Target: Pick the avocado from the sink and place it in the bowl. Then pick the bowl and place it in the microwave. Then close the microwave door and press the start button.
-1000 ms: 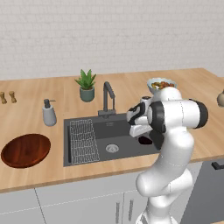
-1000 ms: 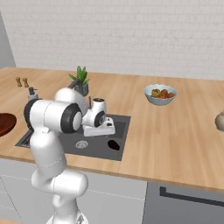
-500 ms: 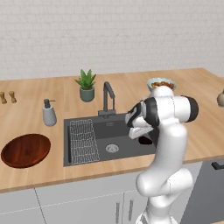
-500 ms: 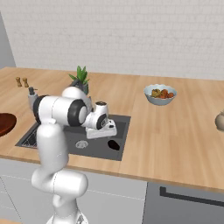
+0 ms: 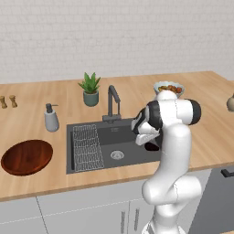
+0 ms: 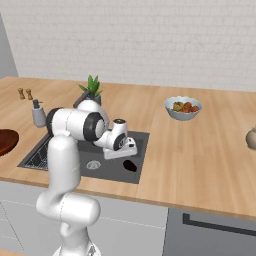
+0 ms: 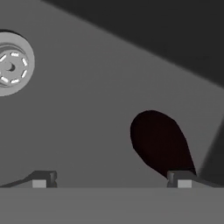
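The avocado (image 7: 159, 142), small and nearly black, lies on the floor of the dark grey sink (image 7: 87, 122). In the hand view it sits toward the right finger, just ahead of it. My gripper (image 7: 111, 179) is open, and nothing is between its fingertips (image 7: 43, 178). In the right base view the gripper (image 6: 122, 151) hangs low in the sink (image 6: 112, 172), just above the avocado (image 6: 130, 165). From the left base, the gripper (image 5: 144, 136) partly covers the avocado (image 5: 152, 146). The reddish-brown wooden bowl (image 5: 27, 156) rests on the counter left of the sink (image 5: 104, 147). The microwave and its door are out of view.
A dark faucet (image 5: 112, 102) stands behind the basin and a wire grid rack (image 5: 86, 146) fills its left part. The drain (image 7: 11, 63) lies left of the avocado. A soap dispenser (image 5: 51, 118), a potted plant (image 5: 90, 89) and a pale bowl of food (image 5: 168, 87) stand on the counter.
The hand has sunk lower into the sink, closer to the avocado. The jaws have stayed wide apart.
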